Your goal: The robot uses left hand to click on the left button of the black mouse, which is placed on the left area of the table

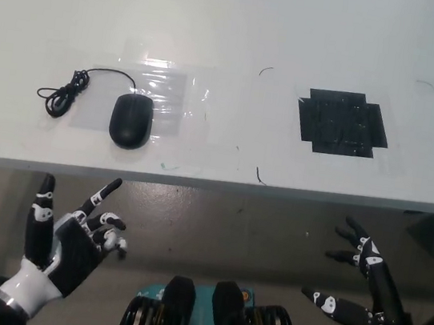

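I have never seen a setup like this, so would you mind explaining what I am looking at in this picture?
This is one picture from a camera on a humanoid robot's head, looking steeply down at a white table. The robot's left hand shows at the lower left and its right hand at the lower right; both hang below the table's near edge, the left one's fingers partly curled and the right one's spread, holding nothing. On the table's left part lies a black mouse, with its cable bundled beside it, on a patch of clear tape. Farther right is a patch of black tape. Nothing touches the mouse yet.
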You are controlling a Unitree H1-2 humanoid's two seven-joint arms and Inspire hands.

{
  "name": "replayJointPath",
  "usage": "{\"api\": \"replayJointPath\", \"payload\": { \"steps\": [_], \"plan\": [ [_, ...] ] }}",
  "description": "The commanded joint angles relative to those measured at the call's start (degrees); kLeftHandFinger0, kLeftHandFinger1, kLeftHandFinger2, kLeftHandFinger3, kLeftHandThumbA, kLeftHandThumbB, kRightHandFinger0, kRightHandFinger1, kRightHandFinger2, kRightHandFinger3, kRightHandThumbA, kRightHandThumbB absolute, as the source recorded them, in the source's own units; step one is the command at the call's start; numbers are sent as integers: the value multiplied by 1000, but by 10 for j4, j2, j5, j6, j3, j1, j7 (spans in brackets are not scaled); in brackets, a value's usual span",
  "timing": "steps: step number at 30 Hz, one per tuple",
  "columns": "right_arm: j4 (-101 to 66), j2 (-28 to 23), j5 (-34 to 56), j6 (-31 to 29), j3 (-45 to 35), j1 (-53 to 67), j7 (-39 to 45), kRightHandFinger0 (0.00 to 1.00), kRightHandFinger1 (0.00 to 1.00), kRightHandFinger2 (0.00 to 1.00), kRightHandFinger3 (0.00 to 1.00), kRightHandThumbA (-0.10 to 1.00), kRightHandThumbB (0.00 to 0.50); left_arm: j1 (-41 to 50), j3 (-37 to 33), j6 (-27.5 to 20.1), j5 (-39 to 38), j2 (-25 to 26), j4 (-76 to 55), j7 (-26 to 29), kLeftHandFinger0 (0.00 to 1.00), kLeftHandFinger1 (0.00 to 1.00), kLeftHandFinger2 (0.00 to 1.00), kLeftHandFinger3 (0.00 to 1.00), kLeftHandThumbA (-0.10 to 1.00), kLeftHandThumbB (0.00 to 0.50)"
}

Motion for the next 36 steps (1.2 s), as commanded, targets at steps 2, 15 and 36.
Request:
{"api": "replayJointPath", "payload": {
  "steps": [2, 15, 36],
  "plan": [
    [-7, -7, -6, -44, 0, -23, 4, 713, 658, 897, 1000, 1000, 71, -24, -15, 65, -153, 42, -62, -25, 0, 38, 348, 1000, 1000, 370],
    [-3, -6, -8, -47, -1, -26, 1, 709, 651, 891, 1000, 1000, 70, -24, -38, 65, -258, 71, -78, -8, 0, 34, 340, 1000, 1000, 312],
    [-5, -11, -10, -48, 0, -17, 7, 708, 653, 899, 1000, 1000, 72, -215, -74, 65, -138, 386, -107, -32, 0, 154, 451, 1000, 1000, 399]
  ]
}}
